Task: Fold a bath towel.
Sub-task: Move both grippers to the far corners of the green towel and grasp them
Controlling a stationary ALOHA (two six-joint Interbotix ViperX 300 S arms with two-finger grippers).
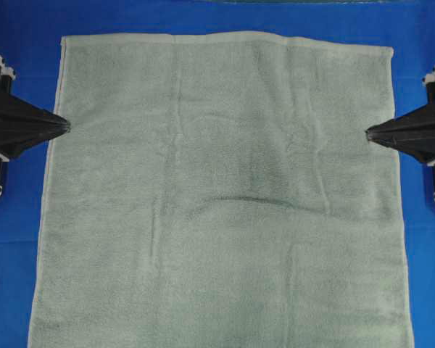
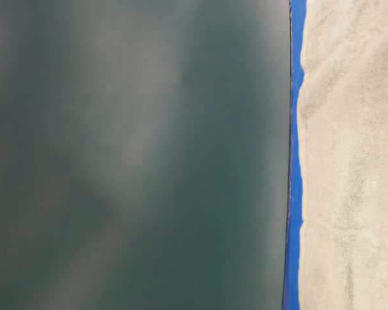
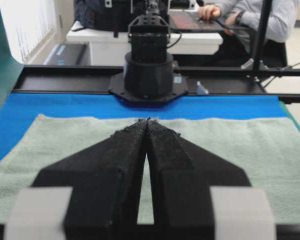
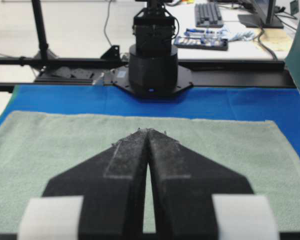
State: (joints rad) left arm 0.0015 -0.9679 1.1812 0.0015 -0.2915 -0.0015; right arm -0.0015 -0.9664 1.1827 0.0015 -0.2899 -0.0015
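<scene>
The bath towel (image 1: 225,196) lies spread flat, pale sage-green, over most of the blue table cover, running off the bottom of the overhead view. My left gripper (image 1: 65,126) hovers over the towel's left edge, tips together, holding nothing. My right gripper (image 1: 370,133) hovers over the right edge, also shut and empty. In the left wrist view the shut gripper (image 3: 148,120) points across the towel (image 3: 240,150). The right wrist view shows the same: shut gripper (image 4: 147,131) above the towel (image 4: 55,150). A shallow crease crosses the towel's middle.
The blue table cover (image 1: 22,36) shows around the towel on three sides. The opposite arm's base (image 3: 148,75) stands at the far table edge in each wrist view, base (image 4: 154,65). The table-level view shows only a blurred dark surface (image 2: 136,155), a strip of the blue cover and towel (image 2: 355,155).
</scene>
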